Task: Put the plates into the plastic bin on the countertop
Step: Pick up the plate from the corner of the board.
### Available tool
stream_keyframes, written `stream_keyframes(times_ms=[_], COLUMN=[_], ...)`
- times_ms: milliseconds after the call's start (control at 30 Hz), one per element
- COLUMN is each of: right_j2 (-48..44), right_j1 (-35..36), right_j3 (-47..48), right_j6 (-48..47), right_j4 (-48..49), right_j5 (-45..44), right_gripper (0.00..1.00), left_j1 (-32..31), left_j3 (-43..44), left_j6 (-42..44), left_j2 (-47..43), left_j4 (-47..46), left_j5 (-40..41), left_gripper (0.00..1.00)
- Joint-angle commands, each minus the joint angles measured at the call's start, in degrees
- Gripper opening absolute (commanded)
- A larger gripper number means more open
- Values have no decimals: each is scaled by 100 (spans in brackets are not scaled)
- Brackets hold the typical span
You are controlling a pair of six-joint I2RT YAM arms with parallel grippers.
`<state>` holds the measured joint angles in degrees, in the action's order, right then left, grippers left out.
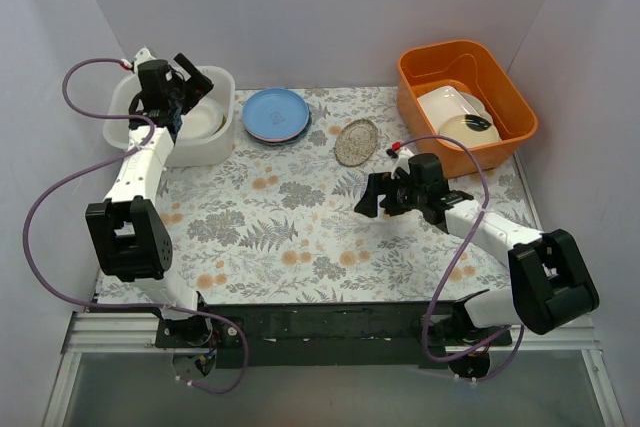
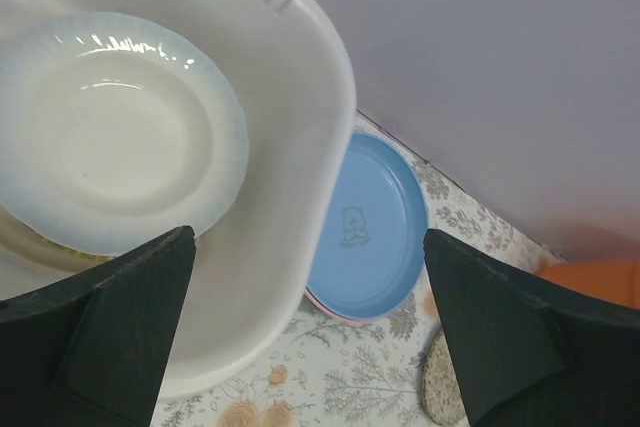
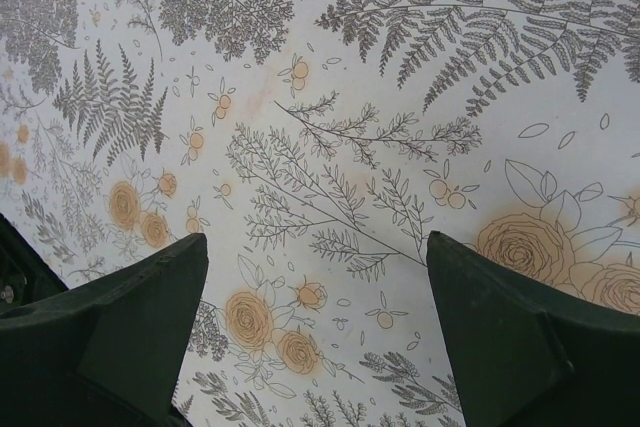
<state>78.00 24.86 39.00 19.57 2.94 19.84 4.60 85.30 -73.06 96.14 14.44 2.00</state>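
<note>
Left gripper, jaws open, over scalloped plate inside plastic bin; right gripper, jaws open, well right of it.

An orange rectangular plastic tub was seen in the overhead view. Inside it, a white rectangular dish was laid, overlapped on the near side by a round cream dish marked with a black blob. A speckled beige oval piece was laid flat just left of the tub.

Overhead camera sees the whole countertop; close wrist cameras look down, left sharing the plastic bin.
</note>
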Motion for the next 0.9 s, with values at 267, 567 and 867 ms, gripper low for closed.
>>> stream_keyframes(times_ms=[267, 567, 867], right_j2=[14, 418, 260], right_j1=[10, 10, 10], right_j3=[28, 143, 20], right_j6=[20, -59, -41], right_j4=[110, 295, 260], right_j5=[-15, 222, 126], right_gripper=[98, 97, 97], left_j1=[-1224, -1839, -2516], left_j3=[-110, -312, 162], left_j6=[389, 275, 318], left_j2=[-368, 150, 1449], left_j4=[-319, -757, -1188], left_j5=[-560, -1491, -1782], left_gripper=[98, 98, 97])
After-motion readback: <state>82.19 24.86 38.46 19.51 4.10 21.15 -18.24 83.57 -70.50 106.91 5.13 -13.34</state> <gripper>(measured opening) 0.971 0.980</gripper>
